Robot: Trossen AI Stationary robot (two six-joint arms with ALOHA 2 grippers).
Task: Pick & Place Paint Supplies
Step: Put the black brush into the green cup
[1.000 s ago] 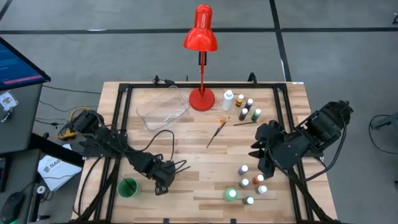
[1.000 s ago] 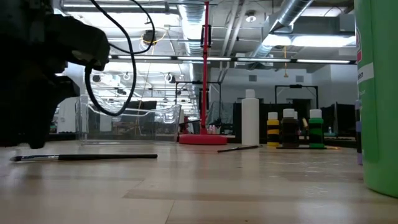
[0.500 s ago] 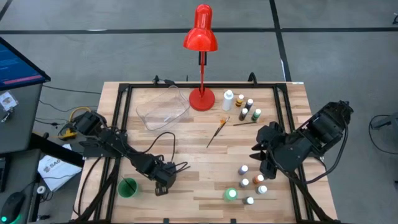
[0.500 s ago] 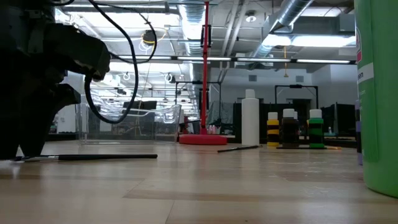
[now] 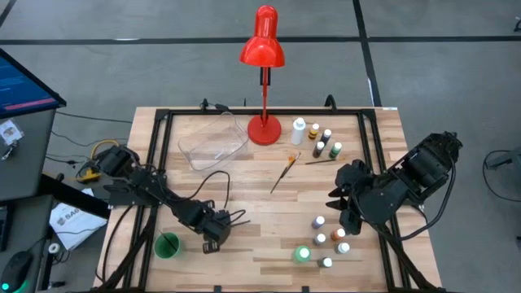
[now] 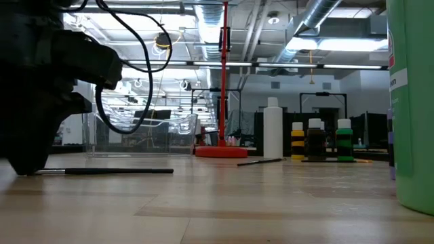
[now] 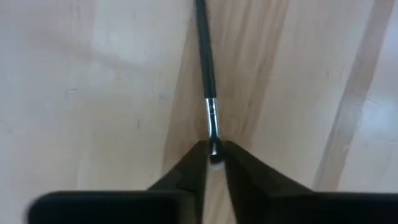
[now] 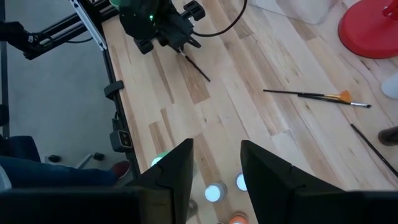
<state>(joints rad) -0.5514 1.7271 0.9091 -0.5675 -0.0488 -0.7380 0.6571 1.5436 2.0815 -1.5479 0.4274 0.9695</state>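
**A:** so where's the left gripper [image 7: 210, 163] at right now?

**B:** down on the wood near the front-left of the table [image 5: 244, 252]. Wrist view shows its two fingers [image 7: 189, 171] pinched almost together around the bristle end of a thin dark-handled brush [image 7: 204, 62]. The silver ferrule sits right in the narrow gap, and the handle runs straight out away from the claw, flat on the boards. So it's closed on the brush tip, brush not lifted.

**A:** low view agree?

**B:** yeah, the brush [image 6: 102, 171] lies flat on the tabletop with one end tucked under the dark bulk of the arm.

**A:** what's around it?

**B:** a green cup [image 5: 167, 245] just beside the gripper, toward the table's left corner. Clear plastic bin [image 5: 213, 142] is farther back, near the red desk lamp [image 5: 263, 81].

**A:** and the right one?

**B:** right gripper [image 8: 216, 163] hangs over the right side with its fingers spread apart, nothing between them. Below it there's a cluster of small paint bottles [image 5: 330, 236]. A second bunch of bottles [image 5: 317, 140] stands at the back by the lamp base. An orange-tipped brush [image 5: 286, 172] and another dark brush [image 5: 320, 161] lie mid-table, well apart from both claws.
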